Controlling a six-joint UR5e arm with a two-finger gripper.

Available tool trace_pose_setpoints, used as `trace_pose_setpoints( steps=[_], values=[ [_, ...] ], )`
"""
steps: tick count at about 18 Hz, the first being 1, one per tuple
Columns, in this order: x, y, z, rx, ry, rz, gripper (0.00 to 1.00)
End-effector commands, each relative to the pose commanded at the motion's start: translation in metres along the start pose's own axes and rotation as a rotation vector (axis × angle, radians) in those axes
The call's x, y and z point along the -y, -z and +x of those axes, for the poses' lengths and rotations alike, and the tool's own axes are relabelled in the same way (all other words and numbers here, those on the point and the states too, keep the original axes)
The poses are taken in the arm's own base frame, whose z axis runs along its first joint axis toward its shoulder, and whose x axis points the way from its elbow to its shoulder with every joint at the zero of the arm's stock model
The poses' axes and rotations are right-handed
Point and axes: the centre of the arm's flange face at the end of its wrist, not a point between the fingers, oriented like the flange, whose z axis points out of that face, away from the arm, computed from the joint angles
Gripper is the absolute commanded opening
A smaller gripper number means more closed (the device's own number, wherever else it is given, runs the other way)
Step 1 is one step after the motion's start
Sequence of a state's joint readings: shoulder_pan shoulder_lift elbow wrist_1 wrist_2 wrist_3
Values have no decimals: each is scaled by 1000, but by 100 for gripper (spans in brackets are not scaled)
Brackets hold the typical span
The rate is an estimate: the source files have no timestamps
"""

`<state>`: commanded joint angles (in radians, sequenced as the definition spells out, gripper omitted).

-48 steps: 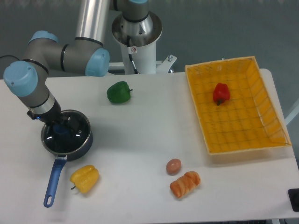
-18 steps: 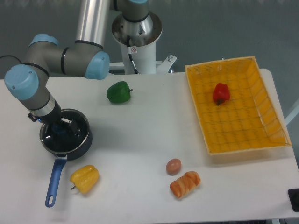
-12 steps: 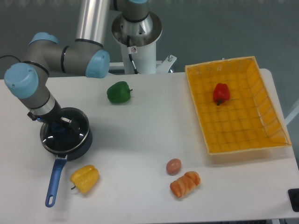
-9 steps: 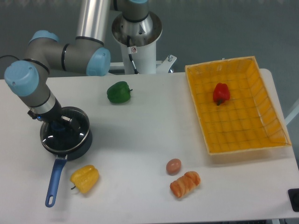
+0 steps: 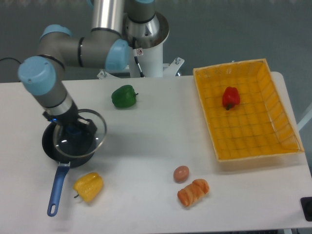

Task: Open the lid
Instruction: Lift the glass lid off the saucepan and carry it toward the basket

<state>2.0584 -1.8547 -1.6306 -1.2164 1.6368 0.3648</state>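
The dark saucepan (image 5: 53, 148) with a blue handle (image 5: 56, 187) sits at the table's left front. The glass lid (image 5: 95, 134), a clear disc with a thin metal rim, hangs above the pan and is shifted to the right of it. My gripper (image 5: 74, 129) is shut on the lid's blue knob at the disc's centre, reaching down from the arm's wrist (image 5: 61, 109). The pan's left rim shows uncovered.
A green pepper (image 5: 124, 96) lies behind the pan. A yellow pepper (image 5: 88, 186) lies by the pan's handle. An egg (image 5: 181, 173) and a bread roll (image 5: 193, 191) lie at front centre. A yellow basket (image 5: 273, 141) at right holds a red pepper (image 5: 230, 97).
The lid sat on the pan with my gripper at its knob. Now the gripper has risen and moved right, and the lid has come off the pan with it.
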Motion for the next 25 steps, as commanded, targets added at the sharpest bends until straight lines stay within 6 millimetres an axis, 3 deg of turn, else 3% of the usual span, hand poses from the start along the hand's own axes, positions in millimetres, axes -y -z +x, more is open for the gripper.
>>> trace_pose_setpoints(
  steps=[5, 17, 25],
  values=[
    [-21, 17, -61, 7, -14, 11, 51],
    [-86, 13, -206, 0, -220, -3, 51],
    [-122, 1, -272, -14, -520, -10, 51]
  ],
)
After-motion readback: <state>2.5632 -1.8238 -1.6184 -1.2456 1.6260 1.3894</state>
